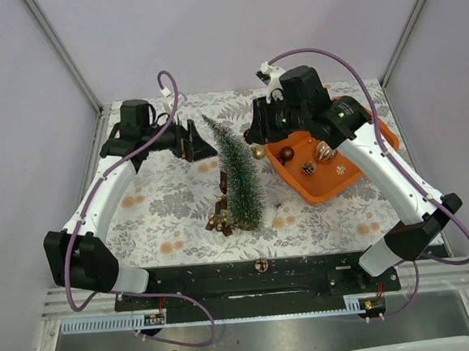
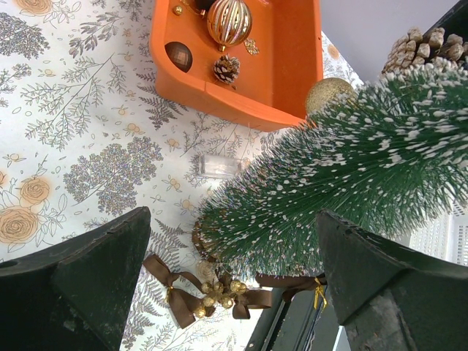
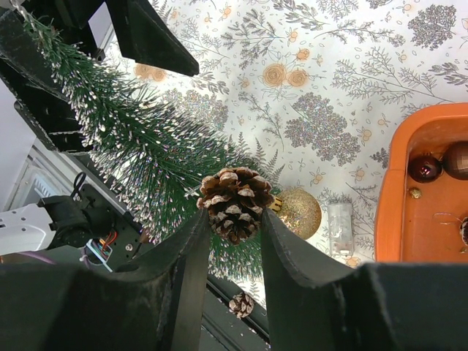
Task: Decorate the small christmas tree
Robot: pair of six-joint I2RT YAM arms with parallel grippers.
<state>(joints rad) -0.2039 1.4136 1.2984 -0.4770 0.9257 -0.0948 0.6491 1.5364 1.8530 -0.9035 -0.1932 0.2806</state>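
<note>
Floral tablecloth (image 1: 164, 213), centre frame: your right gripper (image 3: 234, 213) holds a pine cone (image 3: 232, 199) at the small christmas tree (image 1: 239, 179), presumably for hanging. Your left gripper (image 2: 232, 223), wide open, stands beside it, perhaps to steady.

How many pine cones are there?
3: a big cone in the right hand, a cone in the orange tray, a little cone by the arms' bases. More may hide behind the tree.

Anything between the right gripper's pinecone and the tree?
Nothing visible. The right gripper holds the pinecone right at the small christmas tree bristles. A gold glitter ball sits just beside it, not in between.
</note>
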